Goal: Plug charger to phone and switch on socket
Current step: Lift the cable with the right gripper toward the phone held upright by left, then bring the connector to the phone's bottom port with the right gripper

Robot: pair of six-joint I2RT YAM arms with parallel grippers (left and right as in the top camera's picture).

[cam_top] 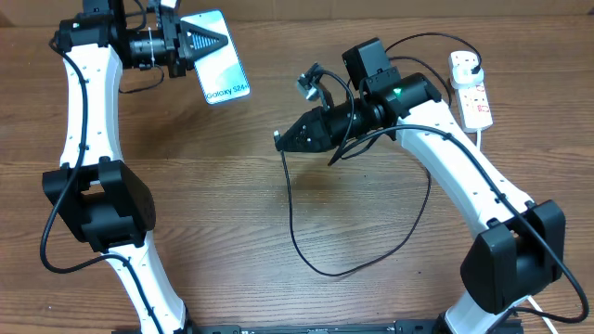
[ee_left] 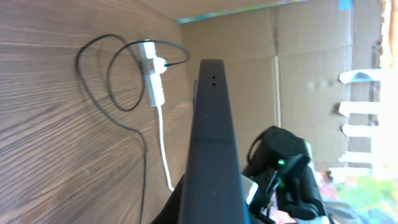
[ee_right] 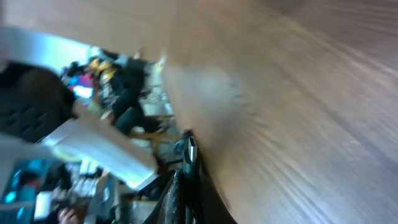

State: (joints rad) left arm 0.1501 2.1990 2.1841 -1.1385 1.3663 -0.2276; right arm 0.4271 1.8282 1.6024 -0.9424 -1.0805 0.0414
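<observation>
The phone [cam_top: 221,67] was clamped in the left gripper [cam_top: 209,42] at far left, its free end turned toward the charger [cam_top: 290,213], pinched at its tip by the right gripper [cam_top: 283,139], apparently for mating.

Both arms bent inward; the left gripper [cam_top: 218,42] and right gripper [cam_top: 283,137] pointed toward each other, fingers closed.

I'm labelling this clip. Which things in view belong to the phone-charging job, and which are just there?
Job: phone, in the left gripper; charger, tip in the right gripper; socket.
Just there: wooden table; cardboard wall.
</observation>
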